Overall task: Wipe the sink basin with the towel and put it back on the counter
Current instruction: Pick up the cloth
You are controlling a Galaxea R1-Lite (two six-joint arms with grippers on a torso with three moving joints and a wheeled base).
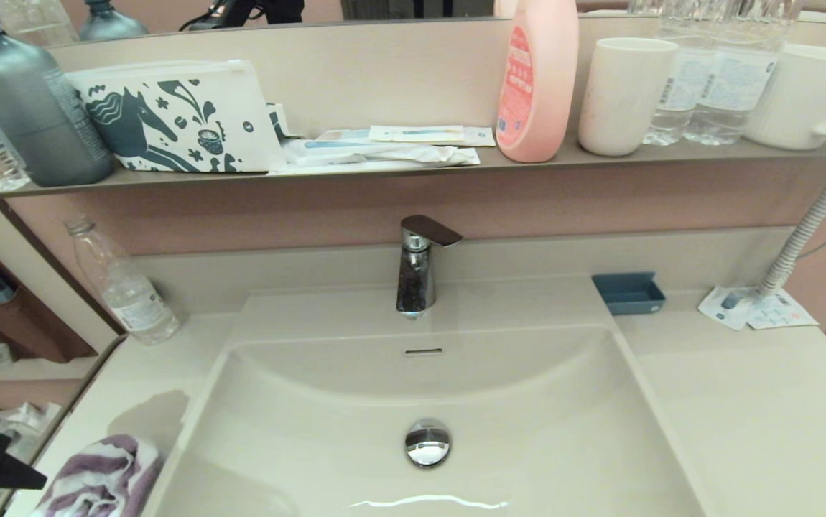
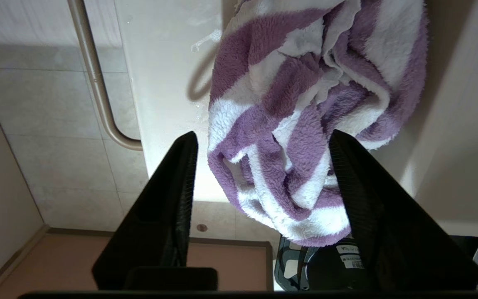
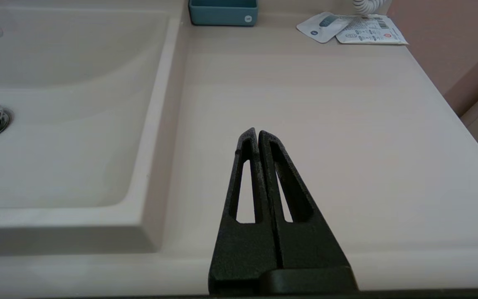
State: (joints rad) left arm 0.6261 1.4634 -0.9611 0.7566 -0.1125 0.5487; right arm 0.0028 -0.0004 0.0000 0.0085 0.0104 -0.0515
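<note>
1. Towel (image 2: 301, 124): purple-and-white striped terry, crumpled in a heap on the counter (image 1: 743, 402), left of the basin, at the front edge.
2. Sink basin (image 1: 528, 402): cream, rectangular, chrome plug at centre.

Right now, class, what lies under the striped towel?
The towel lies bunched on the counter left of the sink basin, with the open left gripper above it. The counter surface directly beneath is covered.

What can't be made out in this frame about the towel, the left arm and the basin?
- Towel: head view's bottom edge cuts it off; whether it overhangs the counter edge is uncertain.
- Left gripper: jaws open above the towel; contact unclear in the left wrist view.
- Sink basin: near wall cut off; wetness unreadable.
- Right gripper: shut, parked over the counter.
</note>
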